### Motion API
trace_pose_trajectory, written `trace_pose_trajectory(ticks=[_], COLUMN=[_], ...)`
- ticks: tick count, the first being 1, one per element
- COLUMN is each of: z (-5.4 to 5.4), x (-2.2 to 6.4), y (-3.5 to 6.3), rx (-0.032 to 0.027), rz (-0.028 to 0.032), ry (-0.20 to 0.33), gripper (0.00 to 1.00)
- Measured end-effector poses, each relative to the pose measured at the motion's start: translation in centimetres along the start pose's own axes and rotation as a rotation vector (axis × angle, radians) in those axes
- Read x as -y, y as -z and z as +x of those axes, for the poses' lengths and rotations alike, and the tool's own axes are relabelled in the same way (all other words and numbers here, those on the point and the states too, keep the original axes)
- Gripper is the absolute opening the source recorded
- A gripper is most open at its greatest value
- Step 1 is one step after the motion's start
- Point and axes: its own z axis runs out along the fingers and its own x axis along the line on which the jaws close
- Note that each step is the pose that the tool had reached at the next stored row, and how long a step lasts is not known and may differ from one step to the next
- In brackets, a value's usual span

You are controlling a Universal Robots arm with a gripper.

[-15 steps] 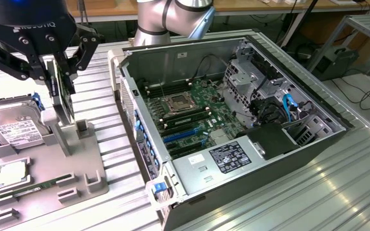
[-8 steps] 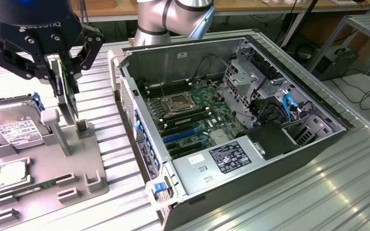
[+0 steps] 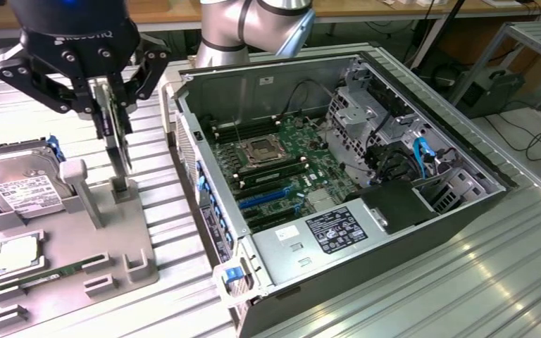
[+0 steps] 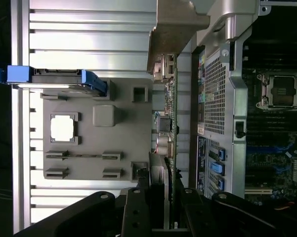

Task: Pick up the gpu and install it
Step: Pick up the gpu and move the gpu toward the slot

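The gpu (image 3: 118,144) is a thin dark card standing on edge over the grey fixture (image 3: 120,232), at the exterior view's left. My gripper (image 3: 110,113) comes down from above and is shut on the card's upper part. The card's lower end sits right at the slotted post (image 3: 120,187); I cannot tell whether it rests in the slot. In the wrist view the gpu (image 4: 169,113) runs edge-on away from my gripper (image 4: 163,197), between the fixture (image 4: 123,133) and the open computer case (image 4: 217,98).
The open computer case (image 3: 346,176) lies on its side with motherboard (image 3: 280,169) and blue slots (image 3: 265,198) exposed. On the fixture are a silver hard drive (image 3: 22,186), a processor (image 3: 17,255) and a green memory stick (image 3: 40,278).
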Motion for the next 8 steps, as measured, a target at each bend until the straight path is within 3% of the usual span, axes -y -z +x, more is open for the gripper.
trace_pose_trajectory(ticks=[8], z=[-1.4], x=[0.03], y=[-0.04], rx=[0.0000], rz=[0.0000], ry=[0.000], gripper=[0.28])
